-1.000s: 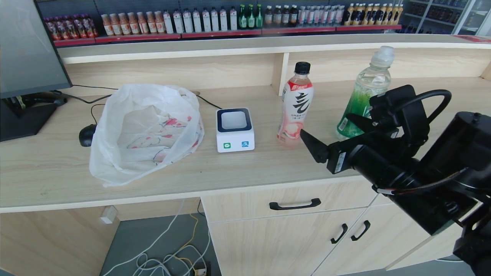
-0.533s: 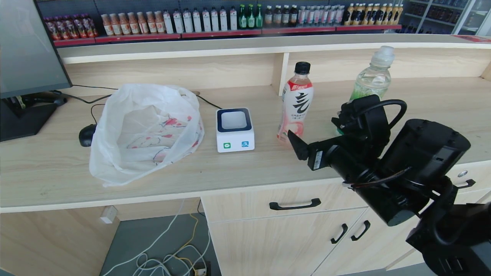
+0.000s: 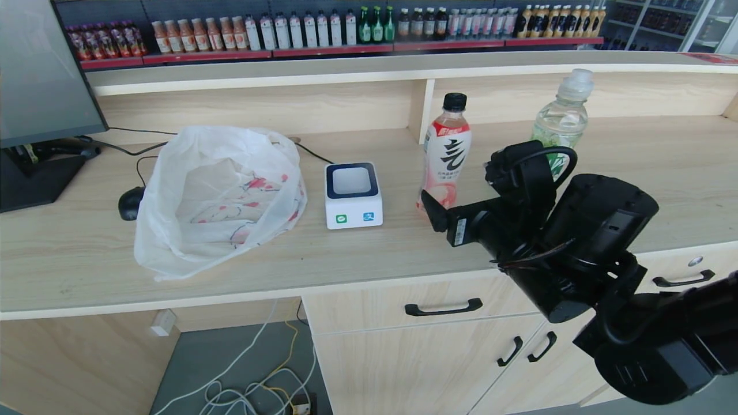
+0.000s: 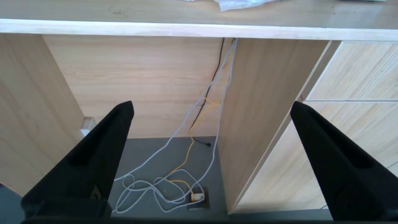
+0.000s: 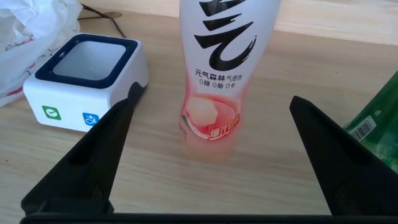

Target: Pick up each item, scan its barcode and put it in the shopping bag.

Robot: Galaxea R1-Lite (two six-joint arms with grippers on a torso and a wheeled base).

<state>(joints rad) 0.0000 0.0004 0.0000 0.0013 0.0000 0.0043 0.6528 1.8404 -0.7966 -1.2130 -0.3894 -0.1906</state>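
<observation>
A pink-labelled drink bottle (image 3: pixel 447 155) with a black cap stands upright on the wooden counter (image 3: pixel 357 253). To its right stands a green-labelled water bottle (image 3: pixel 562 124). My right gripper (image 3: pixel 461 183) hovers open just in front of the pink bottle (image 5: pixel 214 81), which sits between the spread fingers and a little beyond their tips, untouched. The white shopping bag (image 3: pixel 219 196) lies open at the counter's left, and the white scanner box (image 3: pixel 353 195) sits between bag and bottles. My left gripper (image 4: pixel 211 106) is open below the counter edge (image 4: pixel 186 25), holding nothing.
A monitor (image 3: pixel 40 75) and a black mouse (image 3: pixel 131 203) are at the far left. A raised shelf with a divider (image 3: pixel 424 109) runs behind the bottles. Drawers with black handles (image 3: pixel 443 307) sit under the counter, and loose cables (image 4: pixel 180 180) lie on the floor.
My right arm has swung left and forward, bringing its open gripper from in front of the green bottle to the pink bottle. The bottles, scanner and bag have not moved.
</observation>
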